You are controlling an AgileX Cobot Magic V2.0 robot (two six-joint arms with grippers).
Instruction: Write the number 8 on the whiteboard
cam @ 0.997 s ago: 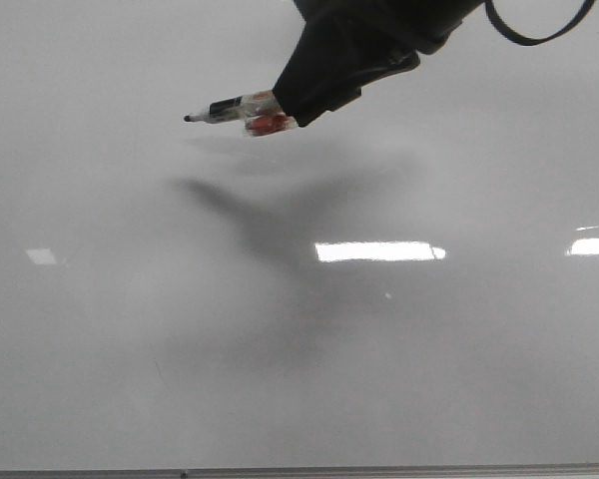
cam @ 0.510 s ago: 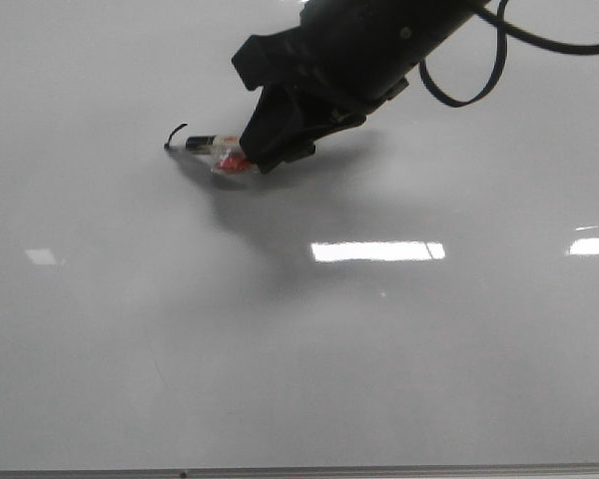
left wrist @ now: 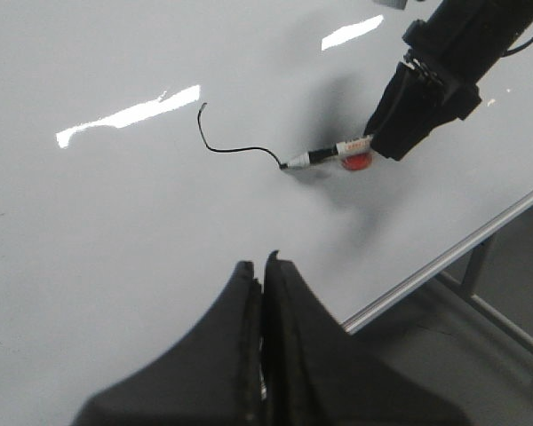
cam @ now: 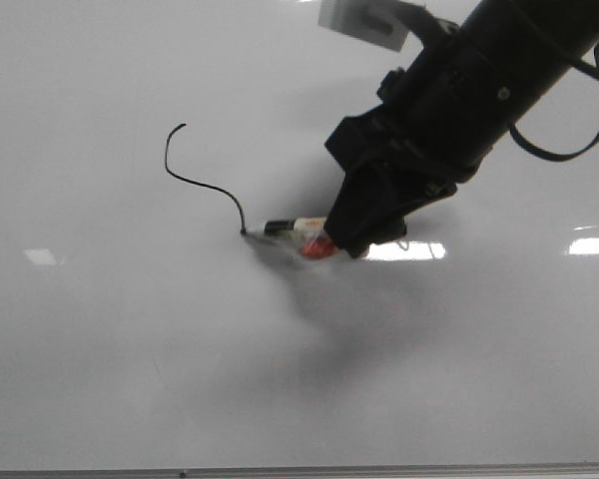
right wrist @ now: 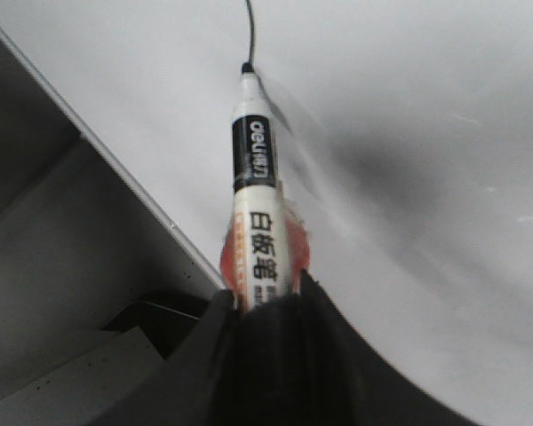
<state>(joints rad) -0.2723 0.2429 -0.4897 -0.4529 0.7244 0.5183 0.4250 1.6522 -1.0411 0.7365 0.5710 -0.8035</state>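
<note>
The whiteboard (cam: 130,349) fills the front view, pale and glossy. My right gripper (cam: 344,239) is shut on a white and black marker (cam: 290,227) whose tip touches the board. A thin black S-shaped line (cam: 195,183), the first part of the number 8, runs from the upper left down to the marker tip. The line (left wrist: 240,147) and marker (left wrist: 324,154) also show in the left wrist view. In the right wrist view the marker (right wrist: 256,204) sticks out of my right gripper (right wrist: 266,306). My left gripper (left wrist: 263,266) is shut and empty, held above the board near its edge.
The board's thin metal edge (cam: 379,470) runs along the front. Beyond the edge (left wrist: 444,257) in the left wrist view are the stand's grey legs and the floor. Bright light reflections (cam: 404,251) lie on the board right of the marker.
My right gripper has moved down and to the right with the marker on the board, drawing the curved line from a short hook to a long S-shaped stroke. One second ago the marker was above the board.
</note>
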